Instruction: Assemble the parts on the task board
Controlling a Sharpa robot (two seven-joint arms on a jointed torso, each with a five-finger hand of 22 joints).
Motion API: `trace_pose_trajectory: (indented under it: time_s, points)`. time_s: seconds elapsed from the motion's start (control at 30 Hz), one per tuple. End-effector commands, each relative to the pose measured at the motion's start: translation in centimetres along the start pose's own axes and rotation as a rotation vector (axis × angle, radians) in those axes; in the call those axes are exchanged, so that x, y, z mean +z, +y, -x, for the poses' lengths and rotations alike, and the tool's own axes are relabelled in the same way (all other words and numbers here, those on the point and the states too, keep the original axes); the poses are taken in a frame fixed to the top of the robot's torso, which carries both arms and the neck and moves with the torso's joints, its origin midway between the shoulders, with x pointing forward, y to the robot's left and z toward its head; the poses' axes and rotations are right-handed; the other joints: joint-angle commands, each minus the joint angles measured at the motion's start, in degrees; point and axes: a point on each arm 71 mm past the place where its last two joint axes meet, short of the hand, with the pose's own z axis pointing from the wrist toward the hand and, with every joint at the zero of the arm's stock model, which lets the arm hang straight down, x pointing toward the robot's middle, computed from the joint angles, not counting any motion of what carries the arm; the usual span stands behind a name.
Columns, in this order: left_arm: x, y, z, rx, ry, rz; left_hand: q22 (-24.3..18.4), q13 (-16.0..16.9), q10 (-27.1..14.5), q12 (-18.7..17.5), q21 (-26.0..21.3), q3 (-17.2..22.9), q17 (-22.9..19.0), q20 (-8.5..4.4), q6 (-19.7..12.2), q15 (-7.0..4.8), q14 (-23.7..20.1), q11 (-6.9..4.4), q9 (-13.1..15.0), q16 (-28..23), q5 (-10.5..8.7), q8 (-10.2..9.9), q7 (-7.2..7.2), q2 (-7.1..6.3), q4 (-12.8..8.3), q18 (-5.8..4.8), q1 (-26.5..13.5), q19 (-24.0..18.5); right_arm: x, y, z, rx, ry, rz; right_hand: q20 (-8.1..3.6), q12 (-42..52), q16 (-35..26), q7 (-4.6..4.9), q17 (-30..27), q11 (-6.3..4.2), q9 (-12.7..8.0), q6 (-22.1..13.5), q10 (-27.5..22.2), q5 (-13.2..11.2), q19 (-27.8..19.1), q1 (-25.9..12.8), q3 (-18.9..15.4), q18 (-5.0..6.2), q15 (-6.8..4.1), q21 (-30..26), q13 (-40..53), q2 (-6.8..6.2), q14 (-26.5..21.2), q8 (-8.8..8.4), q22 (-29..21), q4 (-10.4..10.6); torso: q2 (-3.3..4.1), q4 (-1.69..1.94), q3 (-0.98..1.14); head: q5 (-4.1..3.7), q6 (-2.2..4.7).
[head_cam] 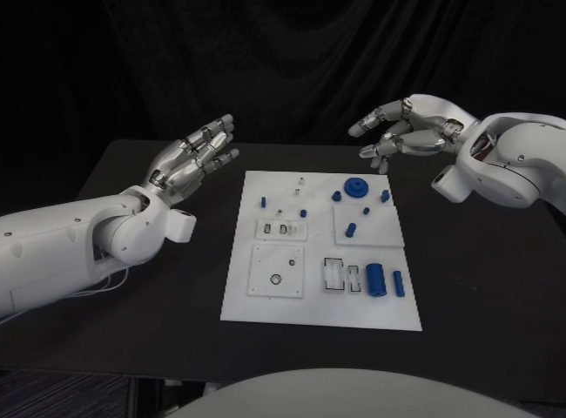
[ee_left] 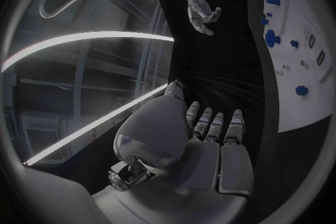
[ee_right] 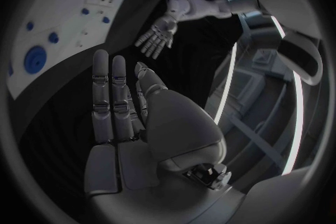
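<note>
The white task board point(head_cam: 296, 309) lies in the middle of the black table. On it are a round blue gear-like part point(head_cam: 356, 185), several small blue pegs point(head_cam: 350, 230), and a blue cylinder point(head_cam: 374, 279) beside a thin blue bar point(head_cam: 397, 281) near the front. My left hand point(head_cam: 195, 155) is raised to the left of the board's far end, fingers spread, holding nothing. My right hand point(head_cam: 408, 128) hovers above the table just beyond the board's far right corner, fingers loosely curled, with nothing in them. The board point(ee_left: 308, 84) and my right hand point(ee_left: 201, 12) appear in the left wrist view.
Bare black tabletop point(head_cam: 496, 287) surrounds the board on every side. Recessed white fixtures point(head_cam: 278, 272) with slots and holes sit in the board's near half. Dark curtain hangs behind the table.
</note>
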Motion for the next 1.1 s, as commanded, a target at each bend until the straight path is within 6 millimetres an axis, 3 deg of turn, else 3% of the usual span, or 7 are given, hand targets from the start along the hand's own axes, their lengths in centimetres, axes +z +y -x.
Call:
trace_pose_trajectory:
  time_s: [0.03, 0.17, 0.23, 0.3, 0.37, 0.67, 1.1]
  points:
    - [-0.2, -1.8, -0.4, -0.003, 0.026, -0.188, 0.07, 0.11, 0.17, 0.47, 0.37, 0.33, 0.07, 0.51, 0.38, 0.39, 0.31, 0.44, 0.05, 0.36, 0.06, 0.37, 0.07, 0.0, 0.07, 0.65, 0.64, 0.11, 0.2, -0.1, 0.0, -0.508, 0.015, -0.105, -1.01, -0.92, 5.51, -0.43, 3.25, -0.8, -0.2, 1.81, 3.09, -3.27, 3.55, -3.08, -0.24, 0.91, -1.34, 3.24, -0.91, -1.18, 3.21, -1.35, 2.23, 2.59, 1.64, 0.97, -0.42, -0.92, -0.11]
    - [-0.2, -2.3, -0.6, -0.011, 0.038, -0.195, 0.09, 0.15, 0.29, 0.72, 0.43, 0.39, 0.1, 0.59, 0.45, 0.48, 0.41, 0.63, 0.05, 0.42, 0.05, 0.37, 0.12, 0.16, 0.08, 0.65, 0.64, 0.17, 0.3, 0.1, 0.0, -0.691, 0.023, -0.13, -1.92, -1.06, 9.85, -1.2, 6.1, -1.59, 0.02, 3.74, 7.41, -3.43, 5.64, -3.61, 0.69, 1.08, -2.22, 5.56, -0.83, -2.13, 5.36, -2.87, 4.12, 4.14, 2.7, 1.29, -0.58, -1.66, 0.43]
    - [-0.4, -2.5, -0.8, -0.016, 0.043, -0.197, 0.07, 0.14, 0.28, 0.75, 0.4, 0.42, 0.09, 0.66, 0.47, 0.56, 0.39, 0.78, 0.05, 0.41, 0.06, 0.37, 0.19, 0.23, 0.07, 0.64, 0.65, 0.14, 0.3, 0.3, 0.0, -0.768, 0.018, -0.135, -2.86, -1.92, 13.83, -0.64, 8.68, -2.14, 0.54, 5.61, 9.83, 2.83, 8.96, -1.74, 3.47, 0.04, -2.94, 12.49, -0.86, -3.45, 6.47, -3.94, 12.79, 3.03, 3.33, 1.61, -0.74, -2.15, 0.51]
    - [-0.5, -2.7, -0.9, -0.02, 0.046, -0.199, 0.07, 0.14, 0.28, 0.75, 0.4, 0.42, 0.09, 0.66, 0.47, 0.56, 0.39, 0.78, 0.05, 0.41, 0.06, 0.37, 0.19, 0.23, 0.07, 0.64, 0.65, 0.14, 0.4, 0.4, 0.0, -0.812, 0.014, -0.137, -3.16, -2.51, 15.39, -1.28, 9.76, -2.51, 0.95, 6.24, 10.36, 3.36, 9.49, -1.92, 4.83, -0.23, -3.1, 14.82, -0.84, -4.17, 6.13, -4.43, 15.89, 3.07, 3.94, 2.01, -0.99, -2.77, 0.83]
    - [-0.7, -2.9, -0.9, -0.022, 0.048, -0.201, 0.07, 0.15, 0.29, 0.79, 0.41, 0.43, 0.08, 0.69, 0.47, 0.59, 0.38, 0.85, 0.04, 0.4, 0.07, 0.36, 0.21, 0.25, 0.06, 0.63, 0.67, 0.14, 0.4, 0.5, -0.1, -0.848, 0.009, -0.14, -3.11, -2.93, 16.62, -1.76, 10.58, -2.65, 1.37, 6.69, 10.62, 3.24, 9.69, -2.62, 5.77, -0.59, -3.36, 16.27, -0.75, -4.94, 5.99, -4.81, 17.83, 3.49, 4.99, 2.82, -1.57, -3.81, 1.65]
    - [-1.4, -3.7, -1.4, -0.038, 0.061, -0.208, -0.01, 0.1, 0.08, 0.87, 0.27, 0.81, 0.03, 0.98, 0.22, 0.9, 0.23, 1.61, -0.01, 0.29, 0.3, 0.21, 0.55, 0.58, -0.06, 0.59, 1.04, -0.08, 0.1, 0.9, -0.1, -0.905, -0.029, -0.127, -2.9, -2.92, 20.87, -1.72, 13.13, -2.45, 2.93, 6.46, 11.25, 0.01, 10.35, -6.1, 8.47, -1.13, -3.1, 20.2, 0.32, -7.76, 5.85, -6.63, 23.46, 6.51, 6.71, 4.22, -2.42, -6.35, 2.91]
    - [-1.6, -4.0, -1.3, -0.047, 0.06, -0.208, -0.03, 0.1, 0.03, 0.98, 0.23, 1.07, 0.02, 1.05, 0.07, 0.96, 0.19, 1.81, -0.03, 0.27, 0.53, 0.15, 0.55, 0.73, -0.13, 0.59, 1.3, -0.16, 0.0, 0.6, -0.5, -0.906, -0.018, -0.115, -2.8, -2.03, 26.16, -2.24, 18.98, -2.31, 3.83, 4.83, 12.15, -2.15, 12.82, -7.41, 10.51, -2.22, -3.05, 25.23, 1.53, -9.46, 7.83, -8.45, 31.08, 8.73, 9.0, 4.53, -2.72, -7.24, 4.13]
